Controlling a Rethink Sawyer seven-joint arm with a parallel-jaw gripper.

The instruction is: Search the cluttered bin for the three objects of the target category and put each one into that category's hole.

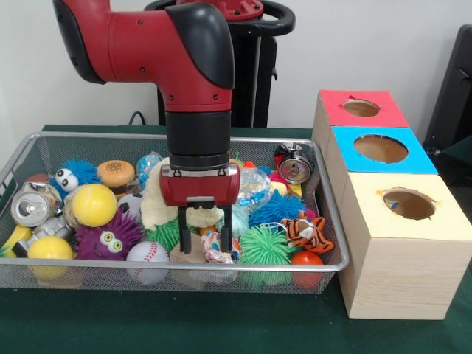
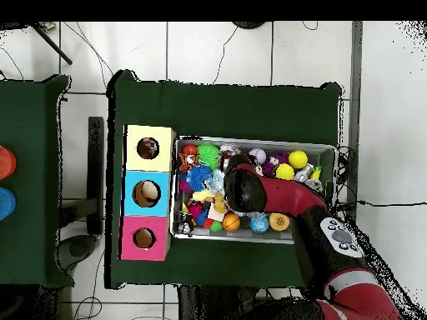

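Observation:
The wire mesh bin (image 1: 110,263) is full of toys on the green table, and it also shows in the overhead view (image 2: 250,140). My gripper (image 1: 205,240) reaches down into the bin's front middle, with its black fingers (image 1: 184,232) apart. One white rope bundle with coloured specks (image 1: 219,247) lies at the fingertips, between them and nearer the right one in the front view. I cannot make out any other rope bundle in the clutter. In the overhead view the arm (image 2: 267,196) hides the gripper.
Three boxes with round holes stand right of the bin in the front view: red (image 1: 361,108), blue (image 1: 380,148), yellow (image 1: 408,204). A cream waffle cloth (image 1: 156,206), green spiky ball (image 1: 263,245), tiger toy (image 1: 306,232), baseball (image 1: 146,253) and purple fuzzy toy (image 1: 110,237) crowd the gripper.

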